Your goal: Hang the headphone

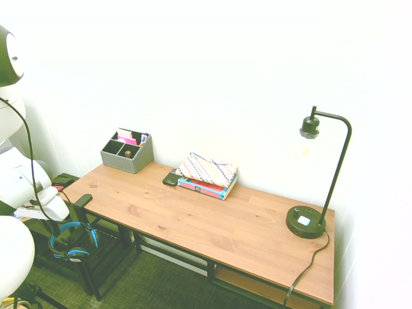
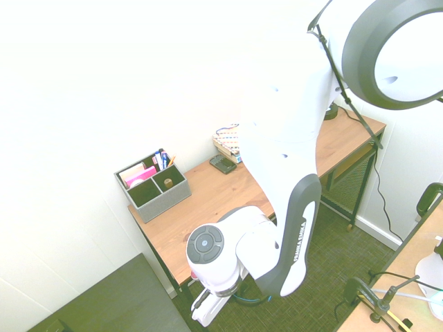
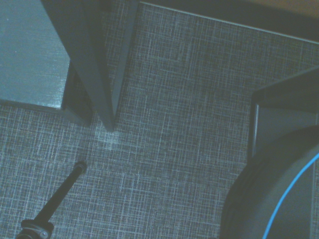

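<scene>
The headphone (image 1: 72, 252), with its blue-and-black band and black cups, hangs in the air off the left end of the wooden desk (image 1: 212, 222), below tabletop height. My gripper (image 1: 60, 225) sits right above it at the band and is shut on it. In the wrist view a black ear cup with a blue rim (image 3: 279, 199) fills one corner, above grey carpet and a dark desk leg (image 3: 94, 59). In the second exterior view my own arm partly hides both gripper and headphone.
A small dark piece (image 1: 84, 199) juts from the desk's left edge beside the gripper. On the desk stand a grey organizer box (image 1: 127, 153), a stack of books (image 1: 207, 175), a dark phone (image 1: 170, 179) and a black lamp (image 1: 306, 222). Black frame bars run under the desk.
</scene>
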`<action>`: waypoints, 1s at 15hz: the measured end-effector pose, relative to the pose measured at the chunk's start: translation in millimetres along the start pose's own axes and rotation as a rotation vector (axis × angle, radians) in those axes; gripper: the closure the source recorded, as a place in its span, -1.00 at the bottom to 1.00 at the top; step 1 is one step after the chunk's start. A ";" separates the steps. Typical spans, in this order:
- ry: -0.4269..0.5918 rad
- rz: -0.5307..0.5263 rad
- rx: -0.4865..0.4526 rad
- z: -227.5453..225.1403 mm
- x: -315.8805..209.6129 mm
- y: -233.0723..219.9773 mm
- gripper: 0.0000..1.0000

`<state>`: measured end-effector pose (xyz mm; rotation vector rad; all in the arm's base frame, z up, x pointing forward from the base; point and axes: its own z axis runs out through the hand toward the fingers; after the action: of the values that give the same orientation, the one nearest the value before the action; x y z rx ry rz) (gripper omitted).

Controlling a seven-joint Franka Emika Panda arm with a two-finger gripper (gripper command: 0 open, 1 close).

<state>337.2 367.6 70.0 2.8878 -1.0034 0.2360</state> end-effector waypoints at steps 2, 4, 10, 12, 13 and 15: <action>0.005 0.001 -0.002 0.9 -1.0 1.2 -1.00; 0.009 0.006 -0.003 3.9 3.0 5.6 -1.00; -0.037 0.076 0.055 -52.9 44.5 30.8 -1.00; -0.074 0.089 0.083 -87.6 79.7 47.8 -1.00; -0.090 0.079 0.090 -102.3 93.7 59.5 -1.00; -0.109 0.052 0.101 -128.4 112.5 82.3 -1.00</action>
<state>357.8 250.1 217.3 2.9969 -1.1157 0.1381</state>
